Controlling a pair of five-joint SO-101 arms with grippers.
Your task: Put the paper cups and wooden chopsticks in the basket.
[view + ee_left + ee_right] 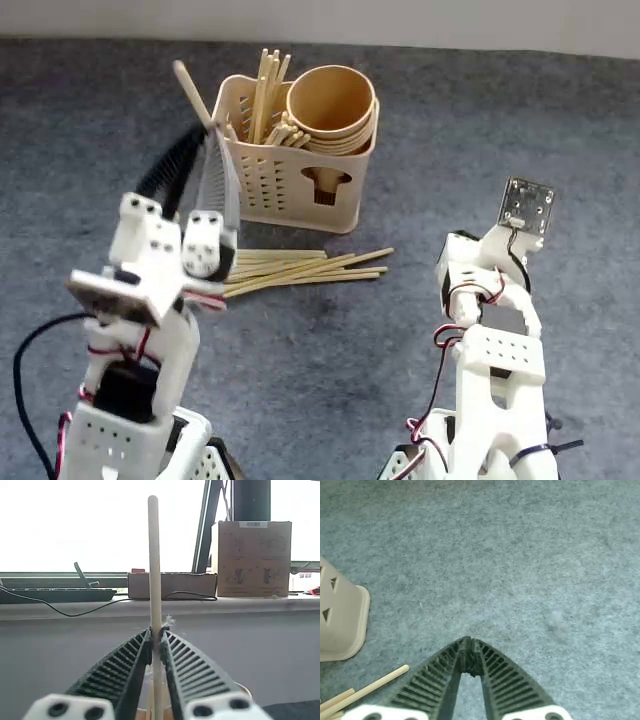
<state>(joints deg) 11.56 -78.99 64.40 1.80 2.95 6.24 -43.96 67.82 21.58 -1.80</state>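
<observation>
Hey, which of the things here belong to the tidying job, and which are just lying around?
Part of the job: basket; paper cups stacked inside it; chopsticks standing in it; loose chopsticks on the grey mat beside it; one chopstick clamped in the left pincer.
Lying about: tall cardboard box, flat cardboard box and black cable on the window ledge.

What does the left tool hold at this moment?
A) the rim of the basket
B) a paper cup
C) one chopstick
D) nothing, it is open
C: the left tool is shut on a single chopstick, which stands up between its two sides in the left wrist view.
</observation>
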